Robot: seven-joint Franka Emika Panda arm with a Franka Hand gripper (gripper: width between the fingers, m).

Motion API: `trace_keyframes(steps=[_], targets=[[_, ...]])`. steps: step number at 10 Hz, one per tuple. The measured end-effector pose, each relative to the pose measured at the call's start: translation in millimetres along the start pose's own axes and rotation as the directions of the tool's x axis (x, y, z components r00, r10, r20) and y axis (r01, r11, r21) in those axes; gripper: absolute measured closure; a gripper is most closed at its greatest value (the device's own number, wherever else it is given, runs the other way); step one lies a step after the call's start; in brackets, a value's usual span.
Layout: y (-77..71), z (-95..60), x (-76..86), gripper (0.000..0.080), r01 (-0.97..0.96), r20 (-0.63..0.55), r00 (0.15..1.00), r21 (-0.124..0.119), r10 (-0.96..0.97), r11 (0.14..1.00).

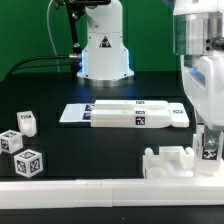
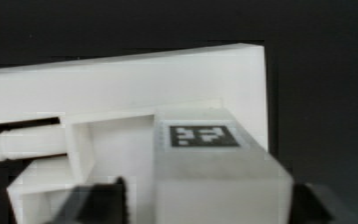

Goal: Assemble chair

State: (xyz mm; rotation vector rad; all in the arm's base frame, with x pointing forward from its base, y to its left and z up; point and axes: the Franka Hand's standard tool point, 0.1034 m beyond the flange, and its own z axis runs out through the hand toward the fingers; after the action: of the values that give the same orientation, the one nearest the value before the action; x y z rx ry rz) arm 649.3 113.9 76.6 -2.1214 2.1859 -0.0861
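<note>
The big white two-finger gripper (image 1: 207,150) is standing astride the small white block with the black printed tag, which is sitting directly beneath it, just beside the long white border rail (image 1: 80,185). Whether its dark fingers (image 2: 98,203) are pinching or merely flanking the block, I cannot tell. If one finger is rubbing while the arm is lifting, the block risks tipping or twisting askew.

Open tabletop (image 1: 95,147) lies between the cube legs (image 1: 11,141) and the pegged block (image 1: 168,160); slabs (image 1: 120,115) block farther back.
</note>
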Motion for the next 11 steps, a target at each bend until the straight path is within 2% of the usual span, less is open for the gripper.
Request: trace_keyframes(steps=[1,2,3,4,6,7,8,9,11], targets=[[5.0,1.8,-6.4,0.0255,0.138,-0.029,0.99,-0.02,-0.138,0.99],[2.4,1.5,-8.8,0.0255,0.36,-0.027,0.932,-0.01,-0.36,0.933],[0.3,1.8,-10.0,0.0172,0.526,-0.023,0.85,0.003,-0.526,0.85],[2.0,2.6,-11.9,0.0156,0.609,-0.016,0.793,0.001,-0.609,0.793],[1.7,2.9,-10.0,0.0151,0.677,-0.018,0.736,-0.002,-0.677,0.736],[1.4,3.1,-8.1,0.015,0.751,-0.018,0.66,-0.005,-0.751,0.661],[-1.7,3.6,5.0,0.015,0.918,-0.018,0.395,-0.013,-0.918,0.395],[-2.9,4.1,7.2,0.015,0.966,-0.017,0.26,-0.013,-0.966,0.26],[-2.5,4.5,6.7,0.015,0.938,-0.017,0.346,-0.011,-0.938,0.347]])
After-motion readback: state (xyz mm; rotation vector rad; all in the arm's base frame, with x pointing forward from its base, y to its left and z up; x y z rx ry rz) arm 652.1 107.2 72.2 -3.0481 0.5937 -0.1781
